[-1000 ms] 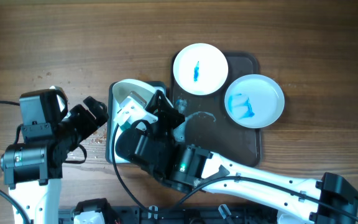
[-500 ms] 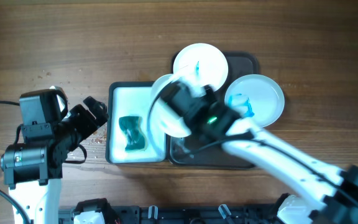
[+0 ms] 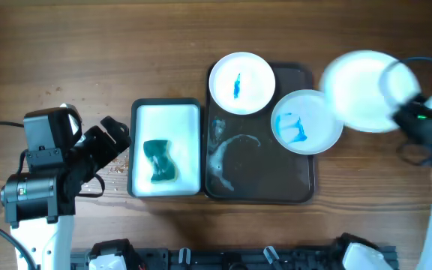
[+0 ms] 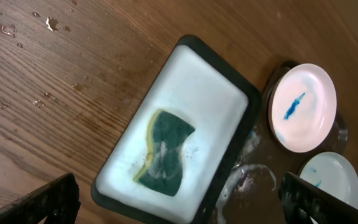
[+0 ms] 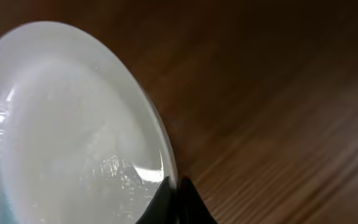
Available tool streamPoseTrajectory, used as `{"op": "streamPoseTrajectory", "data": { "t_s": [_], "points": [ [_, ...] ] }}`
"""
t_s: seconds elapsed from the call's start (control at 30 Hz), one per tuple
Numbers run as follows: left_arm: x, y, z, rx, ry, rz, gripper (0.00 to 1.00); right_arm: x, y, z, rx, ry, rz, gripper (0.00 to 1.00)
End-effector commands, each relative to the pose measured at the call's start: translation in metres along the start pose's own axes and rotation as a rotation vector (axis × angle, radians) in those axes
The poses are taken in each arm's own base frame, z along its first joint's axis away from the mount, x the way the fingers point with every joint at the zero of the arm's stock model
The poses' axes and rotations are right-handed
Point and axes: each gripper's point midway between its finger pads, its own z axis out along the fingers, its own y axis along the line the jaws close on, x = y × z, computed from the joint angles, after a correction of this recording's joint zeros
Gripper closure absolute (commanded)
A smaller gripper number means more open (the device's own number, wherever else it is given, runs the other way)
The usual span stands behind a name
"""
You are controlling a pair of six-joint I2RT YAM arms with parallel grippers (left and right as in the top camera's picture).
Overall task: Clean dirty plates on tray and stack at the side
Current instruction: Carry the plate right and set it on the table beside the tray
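Note:
My right gripper [image 3: 405, 105] is shut on the rim of a clean white plate [image 3: 362, 91] and holds it above the wood, right of the dark tray [image 3: 298, 184]; the right wrist view shows the plate [image 5: 67, 130] pinched between my fingertips [image 5: 174, 198]. Two plates with blue stains sit on the tray: one at the back [image 3: 241, 82], one at the right [image 3: 307, 121]. They also show in the left wrist view [image 4: 302, 107] [image 4: 329, 180]. My left gripper [image 4: 176, 202] is open and empty, hovering left of the sponge basin.
A white basin [image 3: 190, 120] with a green sponge [image 3: 160, 160] stands left of the tray; it also shows in the left wrist view [image 4: 191, 81] with the sponge [image 4: 166, 152]. Foamy water smears the tray floor [image 3: 231, 150]. Water drops lie on the wood near the left arm.
My right arm swung from over the basin across the tray to the far right, carrying the white plate. The sponge in the basin came into view. The left arm stayed still.

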Motion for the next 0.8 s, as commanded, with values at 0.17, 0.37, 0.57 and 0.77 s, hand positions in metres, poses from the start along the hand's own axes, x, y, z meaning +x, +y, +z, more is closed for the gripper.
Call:
{"op": "streamPoseTrajectory", "data": {
  "t_s": [0.17,0.37,0.57,0.77],
  "points": [
    [-0.003,-0.003,-0.003,0.015,-0.007,0.003,0.00,-0.013,-0.105,0.111,0.209,0.194,0.265,0.96],
    [-0.003,-0.003,-0.003,0.015,-0.007,0.002,0.00,0.029,-0.100,0.157,0.272,0.367,0.099,0.96],
    [-0.003,-0.003,-0.003,0.015,-0.007,0.002,0.00,0.092,-0.075,0.178,0.308,0.462,-0.070,0.96],
    [-0.003,-0.003,-0.003,0.015,-0.007,0.003,0.00,0.084,-0.030,0.152,0.280,0.364,-0.246,0.63]
  ]
}}
